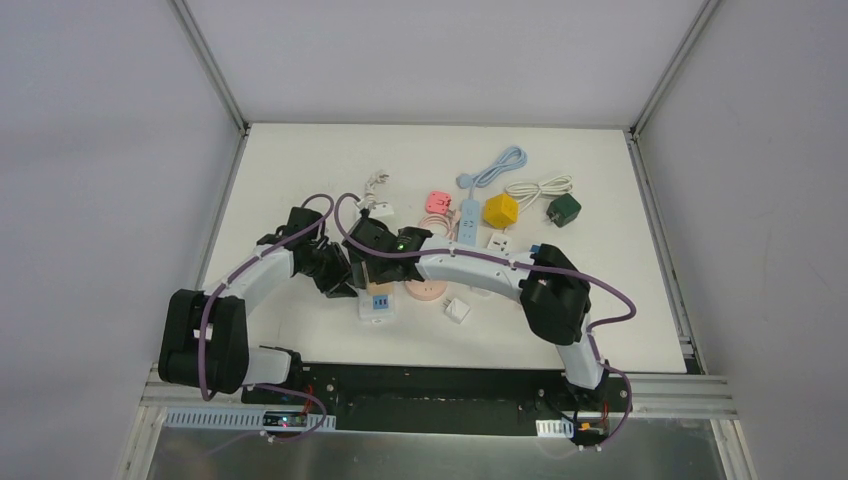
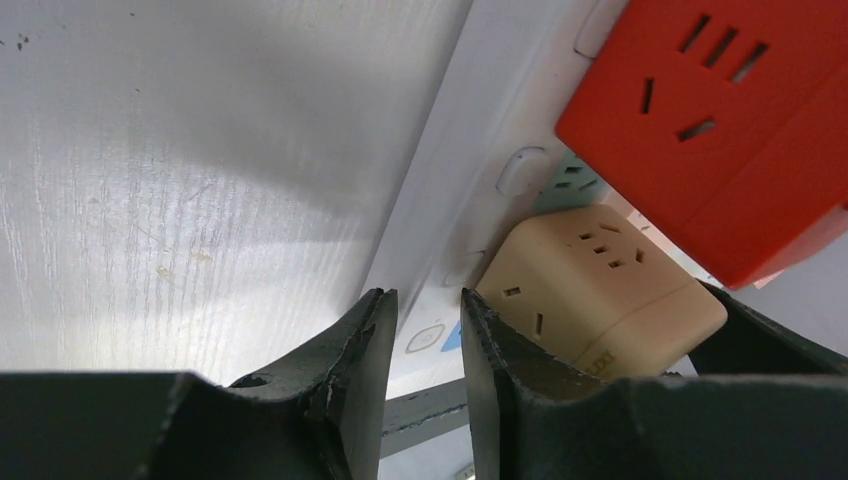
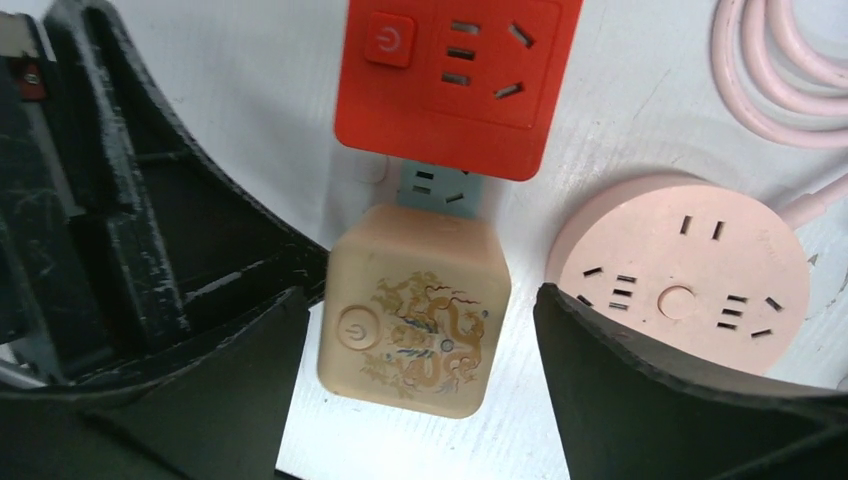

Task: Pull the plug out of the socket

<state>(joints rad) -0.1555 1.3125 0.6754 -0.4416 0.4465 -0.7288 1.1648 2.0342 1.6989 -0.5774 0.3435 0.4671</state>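
Beige plug [image 3: 415, 305] seated in white strip [image 2: 450, 200], just beside red cube [image 3: 455, 80]. Dragon print and power symbol on its top; no legible writing. Right tool [image 3: 415, 300] spread wide, one finger on either side of the plug. Left tool [image 2: 428, 320] at the strip's edge, fingers nearly together; grip unclear. Strip mostly hidden, lying on the surface [image 2: 200, 150].

White desk [image 1: 300, 160], matte surface, evenly lit, no hard shadows. Plain pale grey walls [image 1: 100, 150] on three sides. Aluminium posts [image 1: 212, 68] at both rear corners. Aluminium rail [image 1: 690, 405] along near edge.
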